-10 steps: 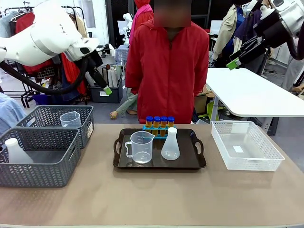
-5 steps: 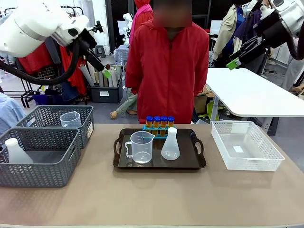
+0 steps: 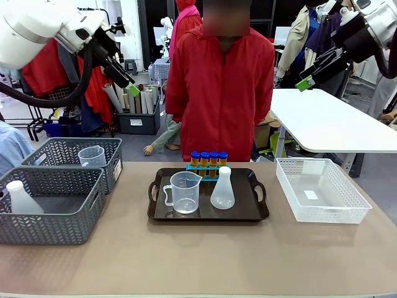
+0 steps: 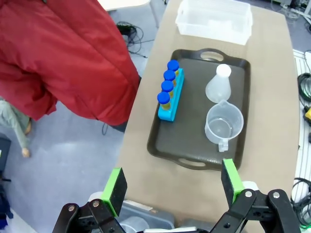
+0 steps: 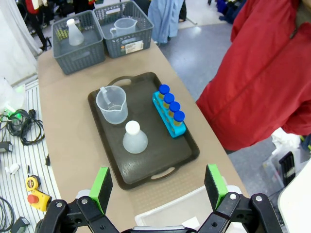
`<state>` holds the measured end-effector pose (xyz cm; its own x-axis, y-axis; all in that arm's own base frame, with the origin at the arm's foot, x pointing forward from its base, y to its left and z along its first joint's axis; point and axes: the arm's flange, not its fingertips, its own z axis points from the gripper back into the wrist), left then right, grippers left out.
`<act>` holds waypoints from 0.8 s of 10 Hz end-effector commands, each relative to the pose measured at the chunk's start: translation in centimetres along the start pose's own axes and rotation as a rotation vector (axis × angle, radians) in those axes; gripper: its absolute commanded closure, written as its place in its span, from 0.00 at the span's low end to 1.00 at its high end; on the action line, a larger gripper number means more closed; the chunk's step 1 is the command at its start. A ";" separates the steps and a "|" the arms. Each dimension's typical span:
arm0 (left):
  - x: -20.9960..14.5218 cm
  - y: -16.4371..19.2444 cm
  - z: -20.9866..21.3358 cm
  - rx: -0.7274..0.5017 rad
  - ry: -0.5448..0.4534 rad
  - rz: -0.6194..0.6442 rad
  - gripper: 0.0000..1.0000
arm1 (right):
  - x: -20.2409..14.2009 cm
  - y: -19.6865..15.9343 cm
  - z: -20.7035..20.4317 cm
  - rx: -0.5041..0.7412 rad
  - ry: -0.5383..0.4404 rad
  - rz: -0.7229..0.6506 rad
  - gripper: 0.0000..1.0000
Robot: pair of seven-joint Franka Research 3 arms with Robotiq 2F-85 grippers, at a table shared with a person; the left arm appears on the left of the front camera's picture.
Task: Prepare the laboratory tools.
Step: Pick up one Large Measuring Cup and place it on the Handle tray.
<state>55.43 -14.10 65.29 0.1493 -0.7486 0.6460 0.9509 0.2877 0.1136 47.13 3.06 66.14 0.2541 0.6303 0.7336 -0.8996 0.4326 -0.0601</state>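
A dark tray (image 3: pixel 248 208) sits mid-table and carries the laboratory tools. Blue-capped tubes of orange liquid (image 3: pixel 208 159) stand in a small blue rack (image 4: pixel 171 99) at the tray's far edge. In front of them are a clear handled beaker (image 3: pixel 184 192) and a translucent white conical flask (image 3: pixel 222 189). My left gripper (image 3: pixel 127 84) hangs high at the upper left, open and empty, well away from the tray. The left wrist view shows its jaws (image 4: pixel 172 187) wide apart. My right gripper (image 3: pixel 310 74) is high at the upper right, also open (image 5: pixel 159 183) and empty.
Two grey baskets stand at the table's left: the front one (image 3: pixel 49 223) holds a flask (image 3: pixel 22 198), the rear one (image 3: pixel 56 152) a beaker (image 3: pixel 92 155). A white basket (image 3: pixel 322 217) sits at the right. A person in a red jacket (image 3: pixel 217 81) stands at the far edge.
My left arm has swung up and to the left, lifting its open gripper higher. The right arm and the things on the tray have not moved.
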 end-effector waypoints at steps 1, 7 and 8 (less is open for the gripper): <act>-0.5 0.1 0.8 -0.027 -0.017 -0.032 0.00 | 0.1 0.1 0.1 0.005 -0.006 0.006 0.00; -0.3 0.9 1.2 -0.037 0.060 -0.043 0.00 | 0.1 0.1 0.1 0.005 -0.006 0.006 0.00; -0.5 1.0 1.2 -0.035 0.064 -0.033 0.00 | 0.1 0.1 0.1 0.005 -0.006 0.006 0.00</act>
<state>55.70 -13.20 65.68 0.1319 -0.7854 0.6048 0.9629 0.2465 0.1101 47.13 3.06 66.14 0.2541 0.6303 0.7336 -0.8996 0.4326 -0.0601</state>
